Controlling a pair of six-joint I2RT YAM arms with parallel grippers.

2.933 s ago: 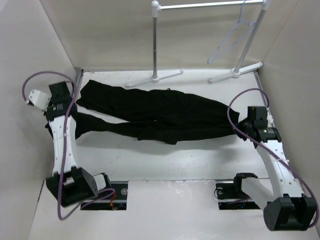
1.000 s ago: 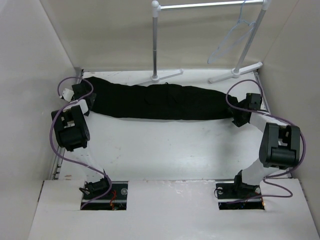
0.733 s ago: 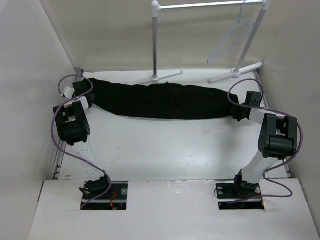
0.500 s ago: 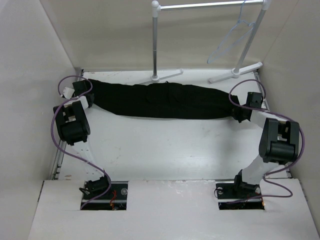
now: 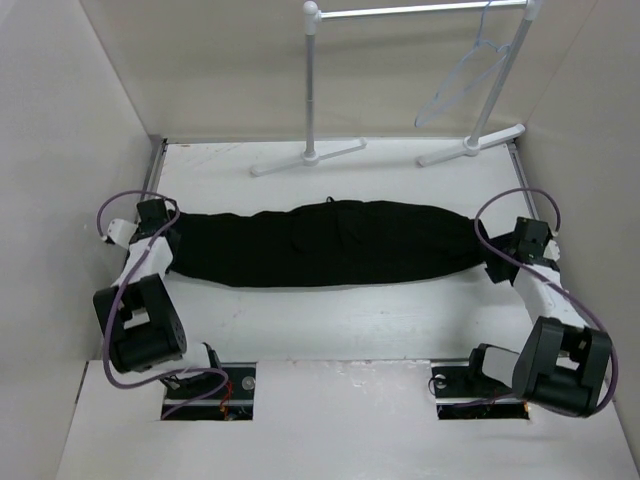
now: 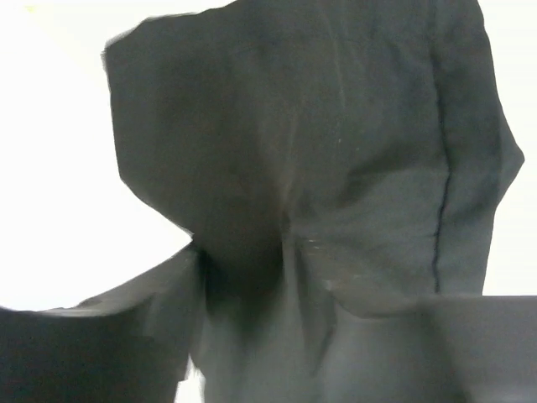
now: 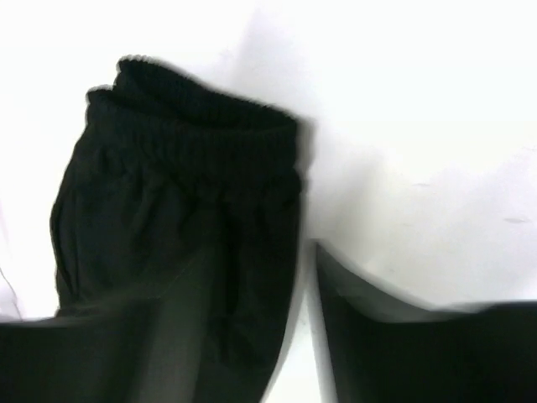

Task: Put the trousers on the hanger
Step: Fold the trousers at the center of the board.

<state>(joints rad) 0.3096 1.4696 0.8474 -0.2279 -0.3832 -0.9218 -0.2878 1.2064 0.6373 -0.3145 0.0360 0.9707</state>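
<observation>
From above, the trousers (image 5: 330,245) are folded lengthwise into a long, soft, matte black band across the middle of the white table (image 5: 340,330). The left gripper (image 5: 168,240) is at the band's left end and the right gripper (image 5: 497,266) at its right end. The thin, pale triangular hanger (image 5: 462,82) hangs on the white metal rack (image 5: 312,90) at the far right. Half a second earlier the band lay farther back, by the rack's feet.

Left wrist view: puckered dark cloth fills the middle of the frame. The fingers blur into it, so I cannot tell their state.

Right wrist view: a ribbed elastic hem lies ahead. The blurred fingers (image 7: 403,353) are spread apart, with table showing between them.
</observation>
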